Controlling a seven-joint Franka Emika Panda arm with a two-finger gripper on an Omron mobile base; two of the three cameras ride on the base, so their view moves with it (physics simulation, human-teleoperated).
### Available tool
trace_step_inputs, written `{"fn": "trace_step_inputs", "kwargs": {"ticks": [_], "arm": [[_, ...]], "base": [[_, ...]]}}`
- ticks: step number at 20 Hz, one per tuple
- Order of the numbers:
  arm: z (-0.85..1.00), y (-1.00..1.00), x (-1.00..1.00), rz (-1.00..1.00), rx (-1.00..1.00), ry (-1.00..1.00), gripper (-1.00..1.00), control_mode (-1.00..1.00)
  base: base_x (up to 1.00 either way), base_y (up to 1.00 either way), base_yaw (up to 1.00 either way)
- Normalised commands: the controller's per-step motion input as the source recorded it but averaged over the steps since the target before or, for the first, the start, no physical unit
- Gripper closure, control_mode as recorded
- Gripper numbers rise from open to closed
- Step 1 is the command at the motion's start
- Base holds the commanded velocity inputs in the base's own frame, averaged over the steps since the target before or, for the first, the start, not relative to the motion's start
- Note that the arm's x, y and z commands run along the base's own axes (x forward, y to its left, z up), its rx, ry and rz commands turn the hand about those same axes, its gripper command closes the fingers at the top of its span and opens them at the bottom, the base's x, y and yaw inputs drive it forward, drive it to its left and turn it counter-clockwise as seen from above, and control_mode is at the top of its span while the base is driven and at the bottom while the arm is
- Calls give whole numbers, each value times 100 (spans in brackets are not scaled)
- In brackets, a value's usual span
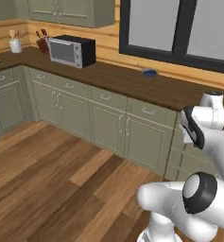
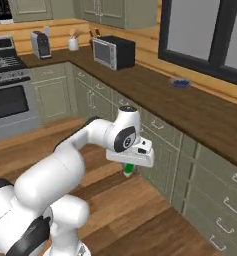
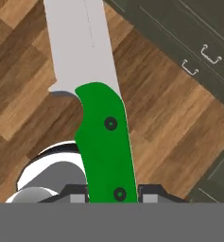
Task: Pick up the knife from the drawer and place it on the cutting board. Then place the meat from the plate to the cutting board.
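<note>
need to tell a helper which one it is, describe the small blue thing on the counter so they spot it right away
Start at the big dark-framed window and drop to the long dark wooden counter beneath it. The small blue object sits there near the wall, well right of the black microwave, alone and the only blue item.

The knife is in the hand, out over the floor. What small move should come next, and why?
Probably turn the base left with the arm held still, while keeping the grip. The hand is shut on the green handle of the knife, whose blade hangs over the wood floor in front of the cabinets. No cutting board shows here, so the base likely has to carry the knife on to it.
</note>
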Motion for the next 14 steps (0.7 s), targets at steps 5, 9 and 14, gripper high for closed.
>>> {"fn": "trace_step_inputs", "kwargs": {"ticks": [5,9,14], "arm": [[0,0,0,0,0,0,100,100],[0,0,0,0,0,0,100,100],[0,0,0,0,0,0,100,100]], "base": [[0,25,100],[0,15,100],[1,5,100]]}}
